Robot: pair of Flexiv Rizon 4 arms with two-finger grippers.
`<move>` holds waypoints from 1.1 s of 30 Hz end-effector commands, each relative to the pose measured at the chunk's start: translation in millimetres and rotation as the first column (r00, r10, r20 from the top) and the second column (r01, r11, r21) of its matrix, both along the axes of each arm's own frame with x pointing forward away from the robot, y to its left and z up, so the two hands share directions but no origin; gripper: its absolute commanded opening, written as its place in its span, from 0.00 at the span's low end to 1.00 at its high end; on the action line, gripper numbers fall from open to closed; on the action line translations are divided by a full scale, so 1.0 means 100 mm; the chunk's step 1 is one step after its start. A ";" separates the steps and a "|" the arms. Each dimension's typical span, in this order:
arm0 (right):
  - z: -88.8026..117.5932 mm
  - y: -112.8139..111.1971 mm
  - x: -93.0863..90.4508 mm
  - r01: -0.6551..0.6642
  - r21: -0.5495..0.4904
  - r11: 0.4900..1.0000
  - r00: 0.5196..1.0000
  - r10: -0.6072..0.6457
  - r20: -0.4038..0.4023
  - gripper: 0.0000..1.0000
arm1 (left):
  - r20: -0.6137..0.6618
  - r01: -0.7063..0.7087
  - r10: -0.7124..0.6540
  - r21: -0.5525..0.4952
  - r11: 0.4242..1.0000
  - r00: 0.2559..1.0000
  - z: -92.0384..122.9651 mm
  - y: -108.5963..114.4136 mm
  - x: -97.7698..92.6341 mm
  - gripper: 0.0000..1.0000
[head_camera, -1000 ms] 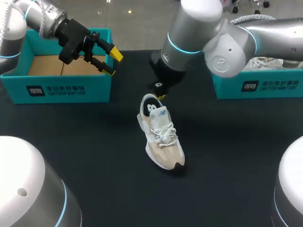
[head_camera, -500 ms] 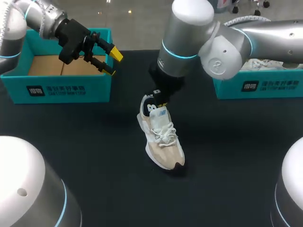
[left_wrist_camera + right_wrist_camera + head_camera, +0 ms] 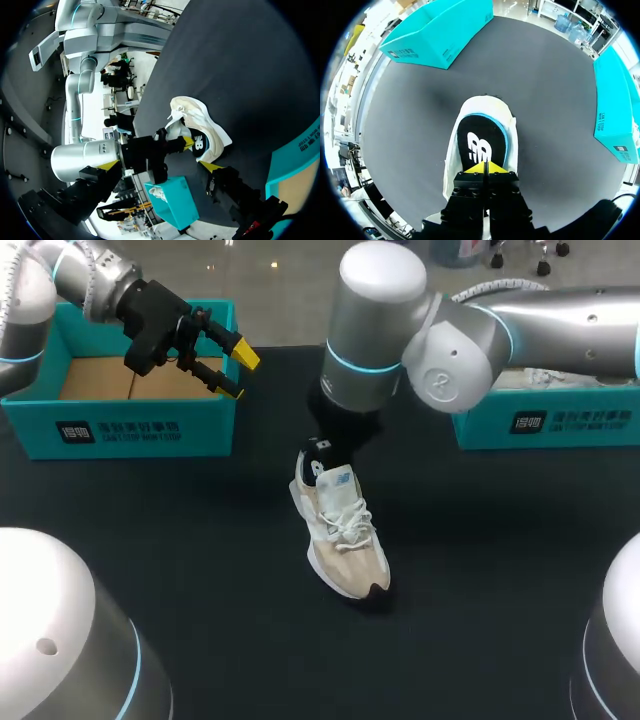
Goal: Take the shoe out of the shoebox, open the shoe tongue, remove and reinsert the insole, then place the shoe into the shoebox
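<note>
A cream and white sneaker point(image 3: 343, 528) lies on the black table, toe toward the front edge. Its black insole point(image 3: 481, 142) with a white logo shows in the heel opening. My right gripper point(image 3: 485, 168) is shut, its yellow tips pressed together at the tongue side of the visible insole; whether they pinch it I cannot tell. In the head view the right gripper point(image 3: 322, 452) is down in the shoe's heel opening. My left gripper point(image 3: 240, 375) hangs open and empty over the corner of the left shoebox point(image 3: 120, 430), well apart from the shoe point(image 3: 200, 120).
A second teal box point(image 3: 545, 422) stands at the right behind my right arm, with something white inside. The left shoebox shows a bare cardboard floor. Dark tabletop lies open around the shoe and toward the front edge.
My right arm has swung left and down, bringing its shut gripper from just behind the heel into the shoe's opening. The left arm and the shoe have stayed put.
</note>
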State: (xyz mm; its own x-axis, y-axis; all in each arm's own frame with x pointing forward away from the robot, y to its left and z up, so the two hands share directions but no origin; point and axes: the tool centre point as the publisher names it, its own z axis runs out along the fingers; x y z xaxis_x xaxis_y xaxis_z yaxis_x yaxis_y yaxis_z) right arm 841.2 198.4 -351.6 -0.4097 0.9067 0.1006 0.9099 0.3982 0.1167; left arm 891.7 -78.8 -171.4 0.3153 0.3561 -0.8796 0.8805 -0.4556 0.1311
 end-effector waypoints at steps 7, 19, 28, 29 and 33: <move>-0.13 0.02 -0.08 -0.004 -0.059 0.998 1.000 0.004 0.007 0.00 | 0.002 0.001 -0.001 0.003 1.000 1.000 0.00 0.00 0.00 1.00; -0.07 -0.07 -0.11 0.037 -0.119 0.992 0.998 -0.031 0.048 0.00 | 0.002 0.001 -0.001 0.003 1.000 1.000 0.00 0.00 0.00 1.00; -0.32 -0.05 -0.04 0.043 -0.103 0.994 0.999 -0.042 0.014 0.00 | 0.002 0.001 -0.001 0.003 1.000 1.000 0.00 0.00 0.00 1.00; -0.35 -0.03 -0.04 0.040 -0.100 0.994 0.999 -0.039 0.008 0.00 | 0.002 0.001 -0.001 0.003 1.000 1.000 0.00 0.00 0.00 1.00; -0.46 0.00 -0.04 0.032 -0.095 0.995 0.999 -0.033 -0.011 0.00 | 0.002 0.001 -0.001 0.003 1.000 1.000 0.00 0.00 0.00 1.00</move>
